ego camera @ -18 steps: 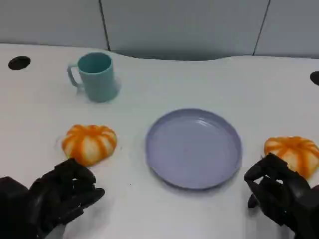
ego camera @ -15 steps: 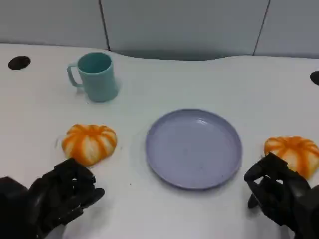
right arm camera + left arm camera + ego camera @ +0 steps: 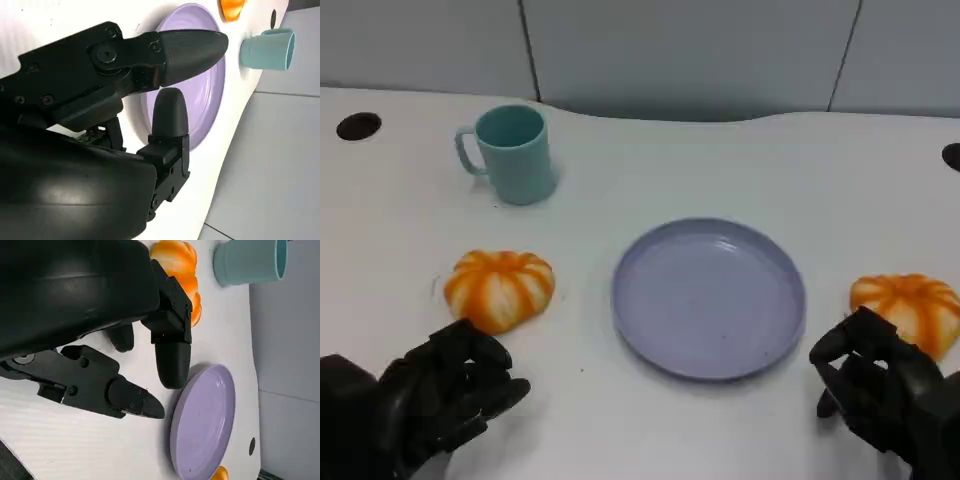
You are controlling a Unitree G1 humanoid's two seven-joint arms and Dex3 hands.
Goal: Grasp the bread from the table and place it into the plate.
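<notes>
I see the white table (image 3: 840,180) first, then the lilac plate (image 3: 708,297) at its middle, bare, so either side can reach it. The teal mug (image 3: 514,153) stands far back, out of my way. One pumpkin-shaped bread roll (image 3: 500,289) lies left of the plate, a second roll (image 3: 908,309) right of it. My left hand (image 3: 445,392) rests just short of the first roll, fingers loosely parted, holding nothing. My right hand (image 3: 868,380) sits just beside the second, fingers apart, likewise holding nothing.
</notes>
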